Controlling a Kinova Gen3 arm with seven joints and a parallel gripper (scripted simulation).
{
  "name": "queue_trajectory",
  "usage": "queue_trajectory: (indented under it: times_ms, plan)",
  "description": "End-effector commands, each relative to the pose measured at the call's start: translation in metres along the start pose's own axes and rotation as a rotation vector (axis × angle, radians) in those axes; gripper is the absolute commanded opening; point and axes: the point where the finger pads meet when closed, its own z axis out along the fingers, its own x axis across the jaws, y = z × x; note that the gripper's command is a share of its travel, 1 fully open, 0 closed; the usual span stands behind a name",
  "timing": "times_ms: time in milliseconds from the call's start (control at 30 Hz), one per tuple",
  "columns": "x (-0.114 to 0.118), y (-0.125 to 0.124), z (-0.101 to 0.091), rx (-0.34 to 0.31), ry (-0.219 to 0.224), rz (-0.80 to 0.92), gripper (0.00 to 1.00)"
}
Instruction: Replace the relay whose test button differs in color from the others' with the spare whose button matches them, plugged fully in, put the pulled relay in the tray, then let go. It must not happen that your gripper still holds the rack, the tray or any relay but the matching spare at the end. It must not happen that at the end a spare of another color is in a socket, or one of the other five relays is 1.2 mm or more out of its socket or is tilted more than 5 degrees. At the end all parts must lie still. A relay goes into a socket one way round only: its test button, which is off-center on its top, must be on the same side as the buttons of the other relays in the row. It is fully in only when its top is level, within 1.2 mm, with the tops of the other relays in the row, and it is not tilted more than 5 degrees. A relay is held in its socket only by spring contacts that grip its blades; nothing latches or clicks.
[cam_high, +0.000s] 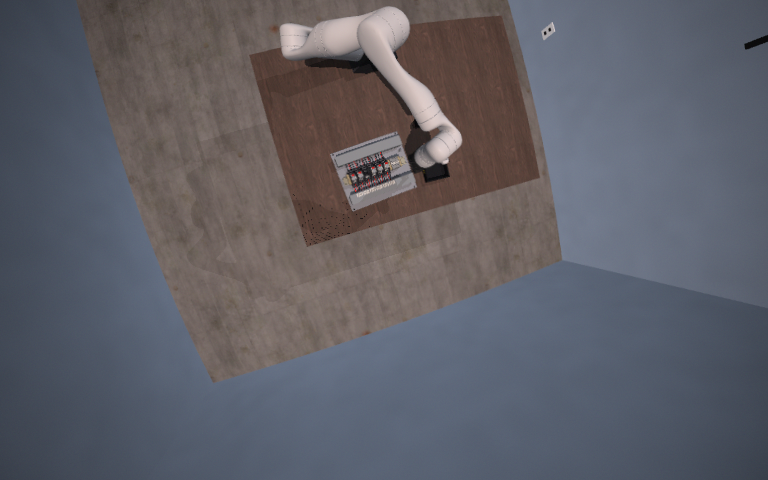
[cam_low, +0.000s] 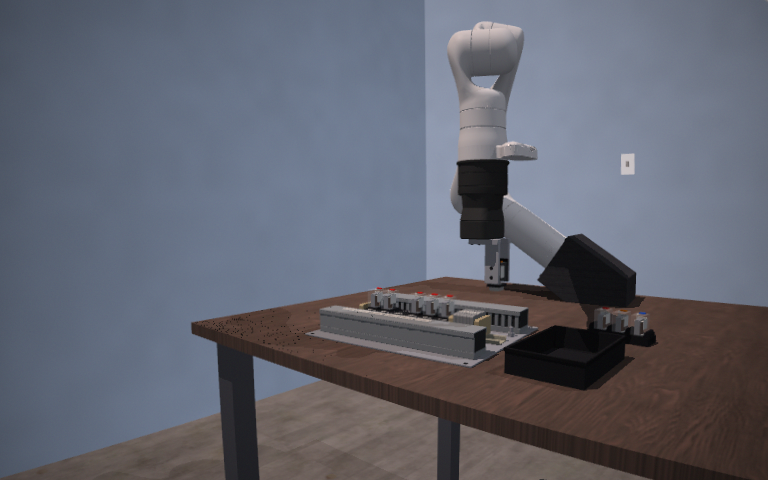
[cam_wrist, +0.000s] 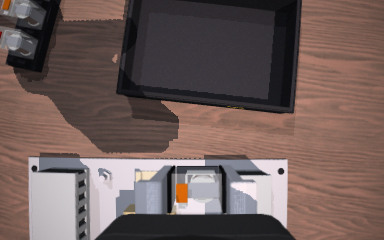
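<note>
My gripper (cam_low: 497, 278) (cam_wrist: 197, 182) is shut on a clear-cased relay (cam_wrist: 204, 191) with an orange test button. It holds the relay high above the panel's tray-side end. Several red-button relays (cam_low: 433, 305) (cam_high: 380, 168) stand in the socket row, with one gap between them where a socket (cam_high: 367, 171) has no relay. The spare holder (cam_low: 643, 340) (cam_wrist: 24, 63) bears a red-button relay (cam_low: 603, 320) (cam_wrist: 19, 43), an orange-button relay (cam_low: 621, 323) (cam_wrist: 24, 11) and a blue-button relay (cam_low: 640, 324). The black tray (cam_low: 540, 363) (cam_wrist: 205, 102) is empty.
The grey panel (cam_high: 399, 198) (cam_wrist: 60, 163) carries two raised wire ducts (cam_low: 396, 333), one on each side of the row. Beige terminal blocks (cam_low: 481, 323) stand at its tray-side end. The tray lies beside the panel, and the spare holder stands past the tray toward the robot base (cam_low: 594, 271).
</note>
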Motion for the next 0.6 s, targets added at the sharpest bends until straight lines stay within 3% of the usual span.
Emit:
queue_trajectory:
  times_ms: [0,33,567]
  plan:
    - [-0.001,-0.010,0.005,-0.002,-0.013,0.008,0.00]
    - [0.001,-0.007,0.000,0.001,0.001,0.000,0.00]
    - [0.008,-0.059,0.011,-0.002,-0.013,0.009,0.00]
